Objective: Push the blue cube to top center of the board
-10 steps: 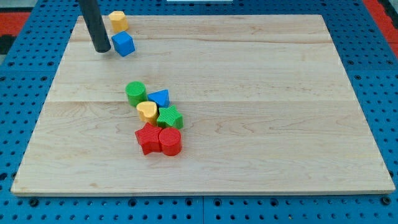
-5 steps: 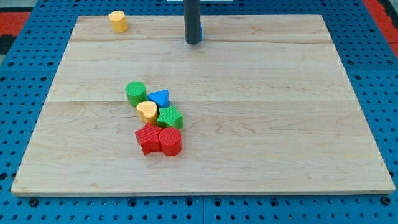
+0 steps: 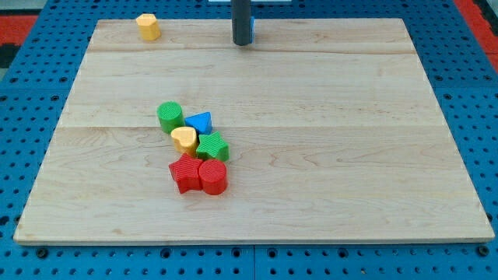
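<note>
My tip (image 3: 242,43) has no claw; it sits at the board's (image 3: 327,101) top centre, hiding most of the blue cube (image 3: 253,28), a sliver showing just right of it.

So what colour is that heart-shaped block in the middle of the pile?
Yellow. The heart-shaped block shows plainly in the camera view, the only one here.

The setting is a laboratory test bench. A pale wooden board (image 3: 311,140) lies on a blue perforated plate (image 3: 35,140) with a regular grid of holes, visible along the left, right and bottom of the frame. Red perforated panels (image 3: 19,19) occupy the upper corners.
</note>
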